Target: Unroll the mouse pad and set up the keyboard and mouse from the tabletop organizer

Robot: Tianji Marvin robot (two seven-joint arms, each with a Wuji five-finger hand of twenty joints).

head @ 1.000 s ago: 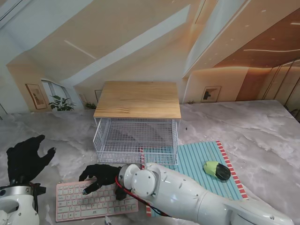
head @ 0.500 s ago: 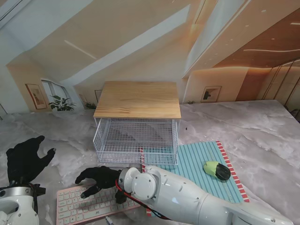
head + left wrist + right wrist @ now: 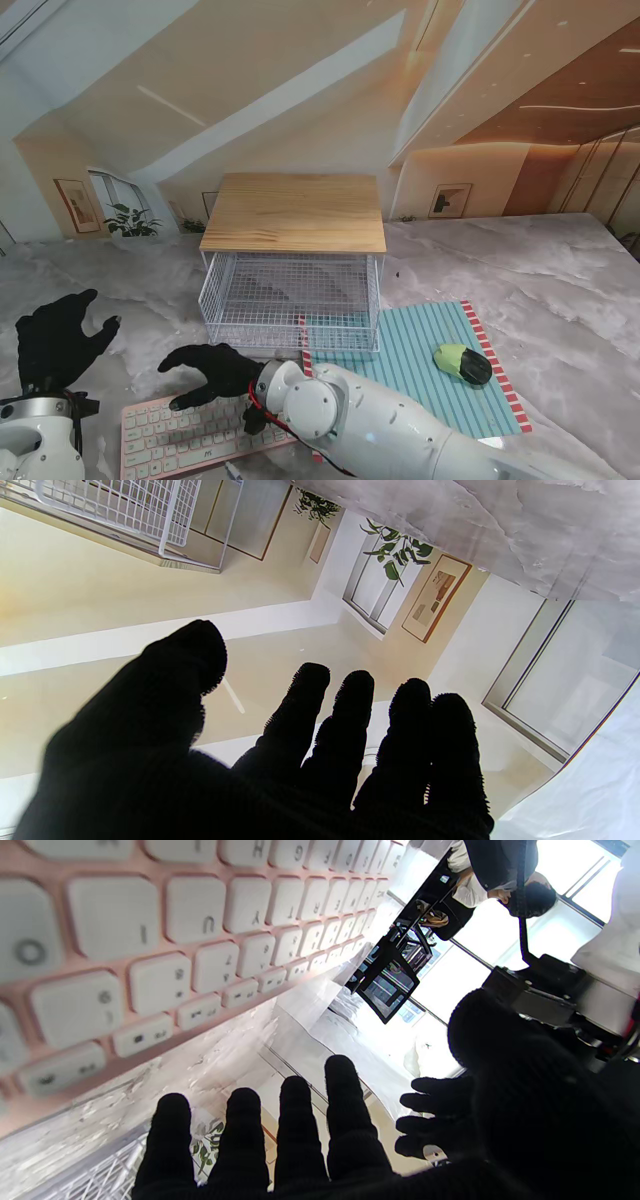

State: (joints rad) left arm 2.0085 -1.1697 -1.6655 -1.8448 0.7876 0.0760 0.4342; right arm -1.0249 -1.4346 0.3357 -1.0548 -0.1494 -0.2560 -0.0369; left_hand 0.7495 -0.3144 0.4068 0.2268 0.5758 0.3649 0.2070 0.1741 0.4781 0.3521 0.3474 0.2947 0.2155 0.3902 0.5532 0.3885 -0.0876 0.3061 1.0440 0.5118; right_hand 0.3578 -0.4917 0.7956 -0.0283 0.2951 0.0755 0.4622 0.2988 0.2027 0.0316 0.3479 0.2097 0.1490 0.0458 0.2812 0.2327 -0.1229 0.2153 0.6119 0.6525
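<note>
Stand view, right hand (image 3: pixel 215 372) (open) over keyboard (image 3: pixel 195 432)

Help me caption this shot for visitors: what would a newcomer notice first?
Probably the big white right arm crossing the near edge, its black-gloved right hand spread over the pink keyboard. Next, the striped teal mouse pad on my right, carrying the green-and-black mouse, beside the wire organizer.

Backdrop: cream sloping wall panels (image 3: pixel 300 90) crossed by a pale band, lit warmly at 2 o'clock. A window (image 3: pixel 112 192), potted plant (image 3: pixel 130 221) and framed picture (image 3: pixel 76 204) stand at 9 o'clock; another framed picture (image 3: pixel 450 200) hangs at 2 o'clock. The grey marbled surface (image 3: pixel 560 290) spreads across the foreground.
</note>
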